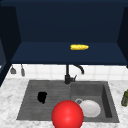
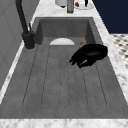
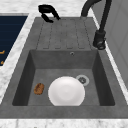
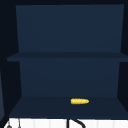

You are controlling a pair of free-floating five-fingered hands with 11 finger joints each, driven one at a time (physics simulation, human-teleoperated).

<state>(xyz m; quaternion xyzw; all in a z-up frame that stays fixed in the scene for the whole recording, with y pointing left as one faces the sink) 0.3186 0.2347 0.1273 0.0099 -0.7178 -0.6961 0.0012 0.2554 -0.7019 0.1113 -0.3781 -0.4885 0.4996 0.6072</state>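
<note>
My left hand (image 1: 42, 97) is over the ribbed drainboard (image 2: 55, 82), on the left of the faucet (image 1: 67, 75) and towards the front edge. As I read it, this is a hover or reach stage with no grasp made.

The fingers are loosely bent and a little apart. They are not clenched, and nothing sits between them and the thumb. The left side view has the fingertips pointing towards the faucet side, with the palm well above the ribs. It is not touching the drainboard. In the right side view the hand (image 3: 47, 11) sits at the far end of the drainboard, well apart from the faucet.

The nearest things lie in the basin, to the right of the faucet. There is a white plate (image 3: 66, 91) flat on the basin floor, and a small brown lump (image 3: 38, 88) just beside it on the side away from the faucet. The hand is apart from both.

My judgement is that any pick from here calls for crossing the lip into the basin and dropping below the rim. The plate lies flat, so its edge would need care.

- **Red ball:** a ball (image 1: 67, 115) shows in front of the sink, close to the camera, partly covering the plate in the front view.
- **Corn cob:** a yellow cob (image 1: 79, 47) lies on the cabinet shelf (image 1: 45, 52) above the faucet.
- **Bottle:** a greenish bottle (image 1: 124, 98) stands on the counter (image 1: 10, 100) far right of the faucet.
</note>
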